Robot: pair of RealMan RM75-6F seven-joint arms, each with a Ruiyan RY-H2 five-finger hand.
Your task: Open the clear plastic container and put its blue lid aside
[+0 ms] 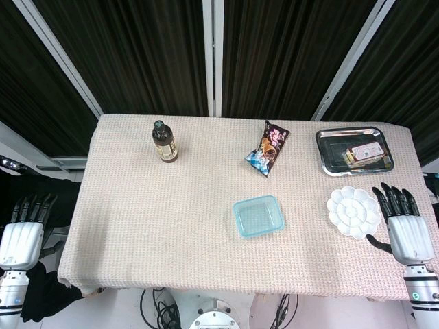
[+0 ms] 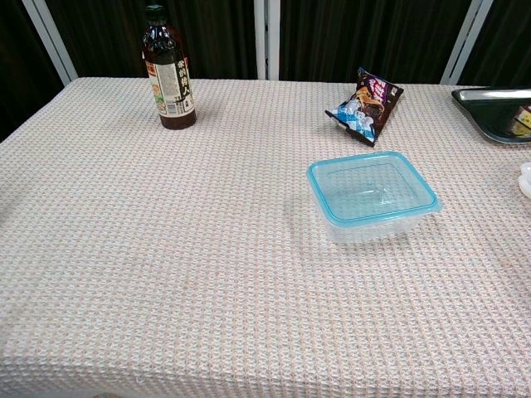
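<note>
clear plastic container (image 2: pixel 372 199) with blue lid (image 2: pixel 371 186) on, sits mid-table, right of centre, near a snack bag (image 2: pixel 366 104). left hand (image 1: pixel 22 229) off the table's left edge, fingers spread, empty. right hand (image 1: pixel 405 223) at right edge beside a white palette (image 1: pixel 353 211), fingers apart, empty.

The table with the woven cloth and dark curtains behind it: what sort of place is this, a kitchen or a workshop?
Probably a robot test lab staged like a kitchen table: black curtains behind, robot hands at the edge, cables under the table.
</note>
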